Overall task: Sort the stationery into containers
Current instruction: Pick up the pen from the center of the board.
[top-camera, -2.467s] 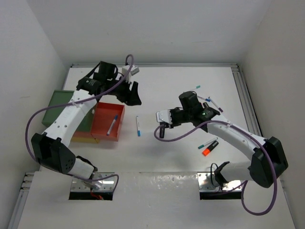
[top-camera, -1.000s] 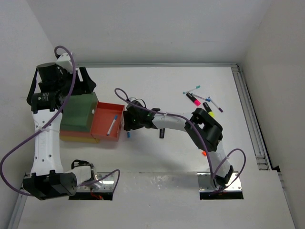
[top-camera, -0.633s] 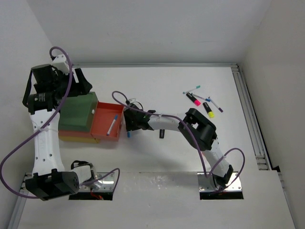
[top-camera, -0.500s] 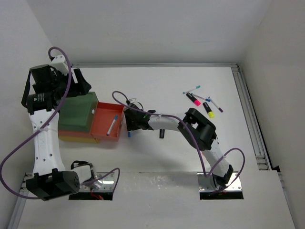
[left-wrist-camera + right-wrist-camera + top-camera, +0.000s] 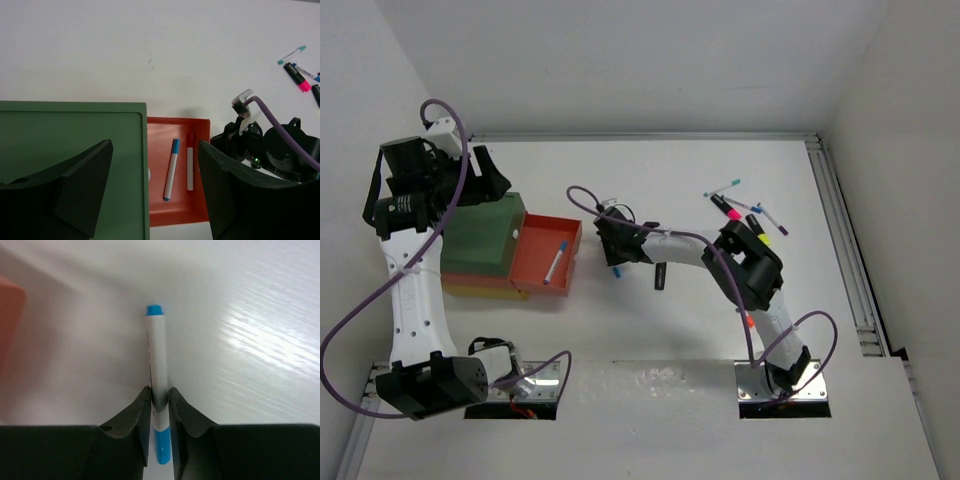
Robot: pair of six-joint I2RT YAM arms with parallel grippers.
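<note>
Now the right jaws pinch a blue-capped pen [image 5: 158, 360] beside the red-orange tray [image 5: 535, 272]
Closed tight on the barrel, probably so the pen cannot swing on the short carry, they hold it low over the counter [image 5: 670, 180], just right of the tray where two pens [image 5: 170, 170] already lie; the left jaws hover wide and empty above the green tray [image 5: 70, 150], seemingly parked clear of that path, while more stationery [image 5: 745, 212] waits far right

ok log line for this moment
right hand: shut on blue-capped pen | left hand: open, empty | red-orange tray: two pens inside
</note>
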